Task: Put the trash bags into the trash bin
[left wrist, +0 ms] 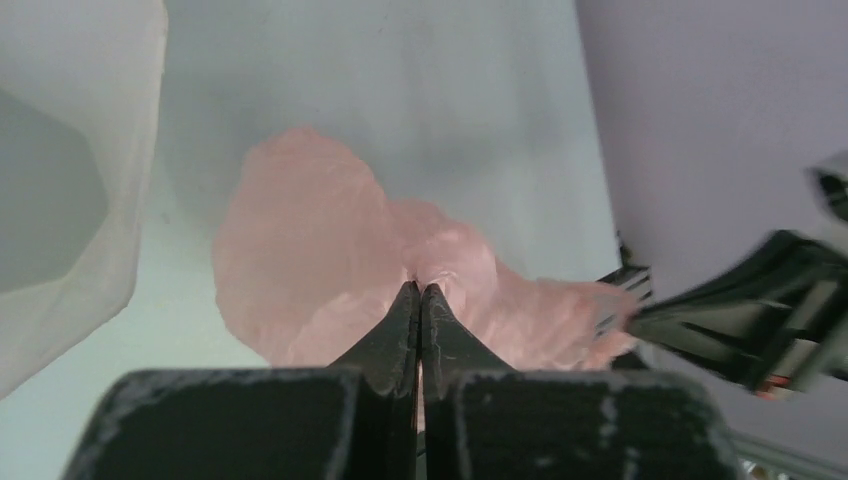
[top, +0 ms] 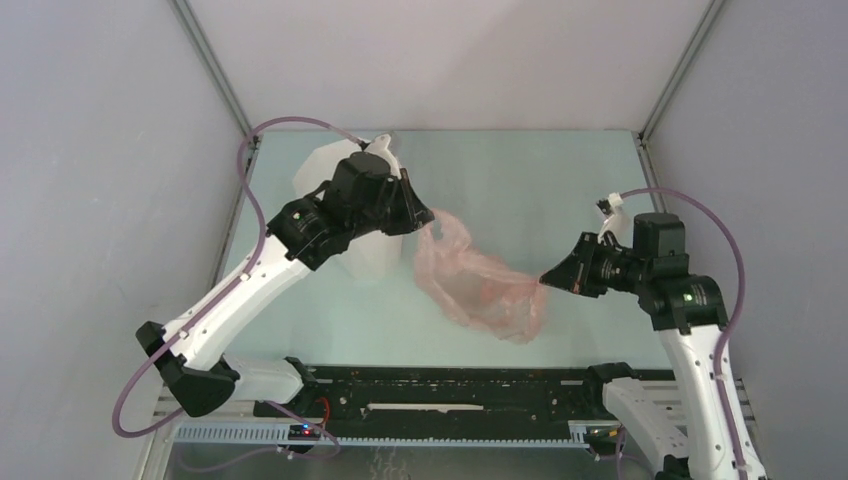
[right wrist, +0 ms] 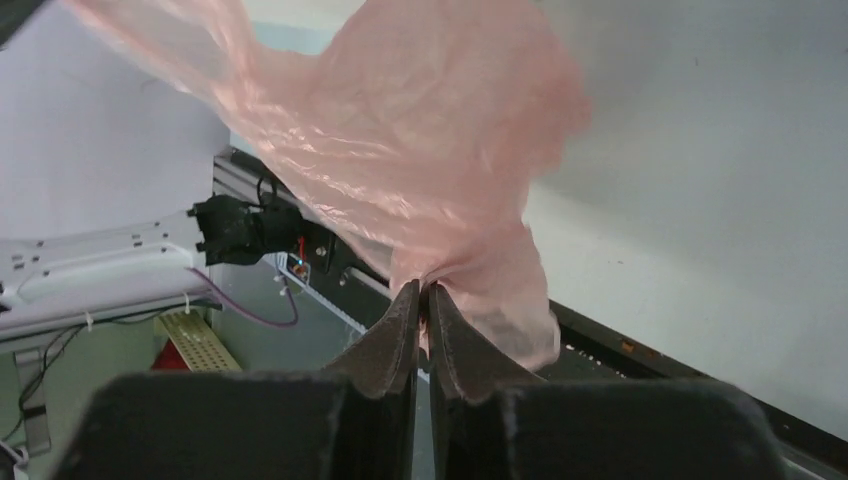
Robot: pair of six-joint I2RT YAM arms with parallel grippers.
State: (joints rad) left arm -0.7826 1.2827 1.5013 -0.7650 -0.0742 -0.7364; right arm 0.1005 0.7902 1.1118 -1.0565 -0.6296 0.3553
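Left claw [top: 430,222] and right claw [top: 545,281] each pinch shut on the pink bag [top: 480,285], stretched just beside the bin [top: 322,165]; next, I reckon, it wants swinging over the bin's mouth.

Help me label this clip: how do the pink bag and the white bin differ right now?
The pink bag is translucent and crumpled; the white bin is opaque with faceted walls. The bag hangs stretched between the left gripper and right gripper, both pinching it; the bin stands on the table, ungripped. Both look roughly similar in size.
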